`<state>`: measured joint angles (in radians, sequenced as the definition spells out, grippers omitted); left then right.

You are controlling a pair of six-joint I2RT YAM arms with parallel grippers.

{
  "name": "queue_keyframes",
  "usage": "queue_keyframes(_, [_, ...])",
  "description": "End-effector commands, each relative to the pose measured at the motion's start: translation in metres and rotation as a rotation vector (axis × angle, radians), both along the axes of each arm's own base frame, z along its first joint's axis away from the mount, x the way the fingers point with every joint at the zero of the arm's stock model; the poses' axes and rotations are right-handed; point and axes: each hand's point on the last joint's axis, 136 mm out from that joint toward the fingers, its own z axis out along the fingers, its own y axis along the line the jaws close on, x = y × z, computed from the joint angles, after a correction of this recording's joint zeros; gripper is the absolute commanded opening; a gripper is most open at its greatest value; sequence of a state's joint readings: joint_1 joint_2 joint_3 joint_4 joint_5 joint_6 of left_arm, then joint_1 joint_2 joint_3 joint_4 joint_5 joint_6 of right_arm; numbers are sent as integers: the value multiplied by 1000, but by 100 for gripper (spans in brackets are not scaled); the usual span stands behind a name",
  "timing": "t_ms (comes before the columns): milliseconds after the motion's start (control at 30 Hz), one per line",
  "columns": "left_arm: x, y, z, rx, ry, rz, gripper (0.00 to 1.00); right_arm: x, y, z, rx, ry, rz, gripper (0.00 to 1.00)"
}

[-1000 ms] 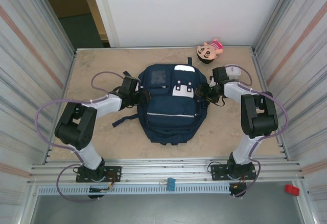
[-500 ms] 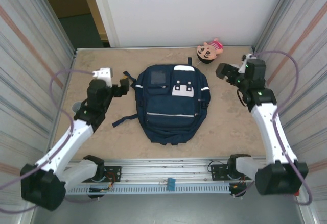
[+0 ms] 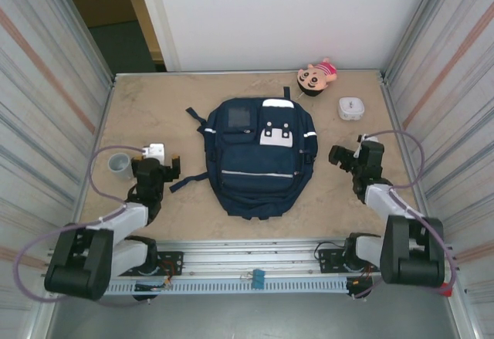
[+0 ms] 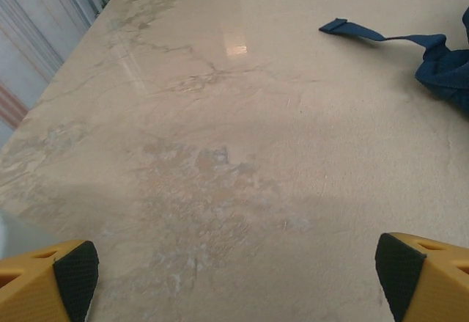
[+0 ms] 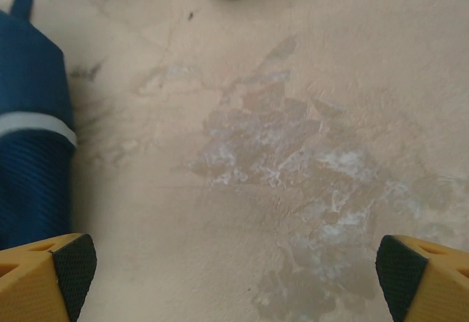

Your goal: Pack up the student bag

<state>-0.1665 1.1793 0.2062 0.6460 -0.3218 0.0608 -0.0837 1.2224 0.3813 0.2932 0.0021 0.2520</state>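
Yellow-fingered tools up front: our left tool (image 4: 234,285) and right tool (image 5: 234,282) are both spread wide, gripping nothing, low over the table (image 3: 147,107). Between them we've got the student bag (image 3: 258,157) lying flat mid-table: navy fabric, white top patches, thin pale stripes, straps trailing left. A cartoon doll (image 3: 316,76) lies beyond it.
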Motion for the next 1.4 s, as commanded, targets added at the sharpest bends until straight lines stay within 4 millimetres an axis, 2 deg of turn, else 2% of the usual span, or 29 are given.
queue_keyframes(0, [25, 0, 38, -39, -225, -36, 99, 37, -4, 31, -66, -193, 50, 99])
queue_keyframes(67, [34, -5, 15, -42, -198, -69, 99, 47, 3, 33, -89, -218, 102, 99])
queue_keyframes(100, [43, -5, 19, 5, -250, -69, 99, 52, 6, 31, -109, -236, 121, 99])
queue_keyframes(133, [45, -6, 15, 15, -216, -48, 99, 55, 5, 25, -110, -220, 118, 99])
queue_keyframes(167, [44, -7, 2, -22, -106, -51, 99, 58, 5, 18, -107, -210, 119, 99])
queue_keyframes(200, [55, 0, 3, -75, -60, -49, 98, 58, 7, 10, -108, -219, 127, 99])
queue_keyframes(233, [65, 14, -2, -102, -35, -2, 99, 60, 10, 11, -123, -256, 136, 99])
queue_keyframes(300, [59, 6, 1, -83, -51, -20, 99, 59, 11, 8, -124, -205, 141, 99])
queue_keyframes(500, [65, 8, 0, -88, -38, -20, 99, 60, 14, 7, -144, -208, 143, 99])
queue_keyframes(1367, [64, 6, -2, -93, -28, -34, 99, 60, 15, 7, -155, -208, 144, 99])
